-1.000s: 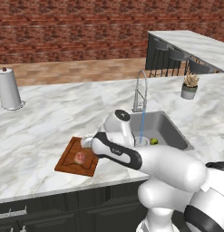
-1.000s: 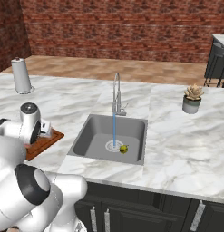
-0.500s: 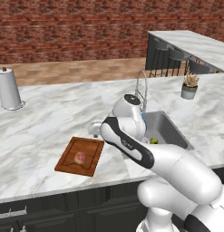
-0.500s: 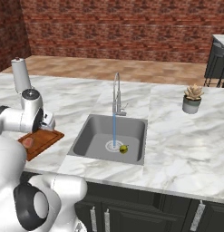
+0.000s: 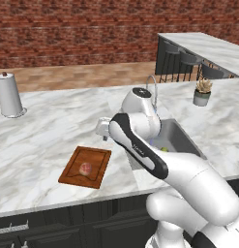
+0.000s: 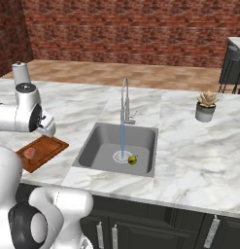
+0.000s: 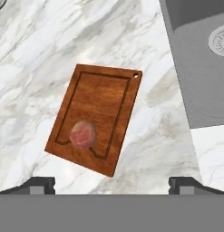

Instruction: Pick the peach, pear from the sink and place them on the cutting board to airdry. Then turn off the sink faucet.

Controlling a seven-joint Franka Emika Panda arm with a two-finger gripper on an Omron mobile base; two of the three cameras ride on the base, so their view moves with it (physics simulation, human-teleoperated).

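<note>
One pinkish-red round peach [image 7: 83, 134] rests on the reddish-brown wooden cutting board [image 7: 104, 102] on the marble worktop [image 5: 48, 131]. The yellow-green pear [image 6: 132, 159] lies in the grey steel sink [image 6: 99, 146] beside the drain, water running from the chrome gooseneck faucet [image 6: 125, 99]. The gripper [image 7: 111, 183] hangs above the board, jaws spread wide, holding nothing.

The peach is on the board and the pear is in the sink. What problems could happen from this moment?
1. The pear lies beside the drain under running water from the sink faucet; it may be slippery and roll away from the open end effector.
2. The peach sits near one end of the cutting board; placing the pear too close could knock it off.
</note>
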